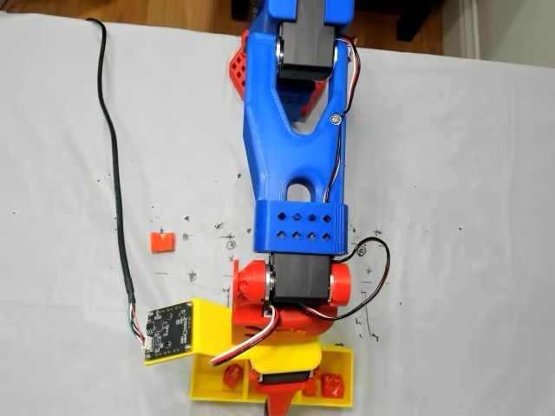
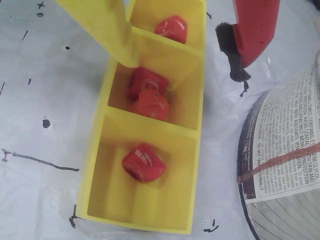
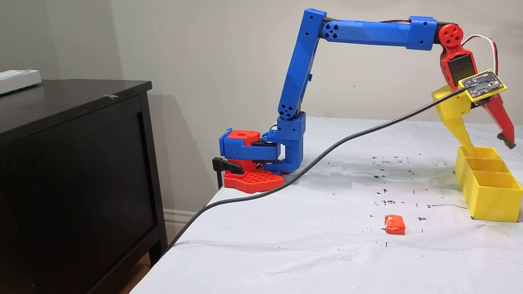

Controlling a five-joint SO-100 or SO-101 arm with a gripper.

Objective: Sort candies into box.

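Red candies (image 2: 144,163) in yellow box (image 2: 95,165), wrapper lettering partly readable

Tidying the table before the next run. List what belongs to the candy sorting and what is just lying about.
Belongs to the job:
- long yellow plastic three-compartment tray
- five red and orange wrapped candies inside it, e.g.
- orange wrapped candy on the white table cover
- red and yellow robot hand, open over the tray

Just lying about:
- round container with a printed paper label
- black cable
- dark wooden cabinet
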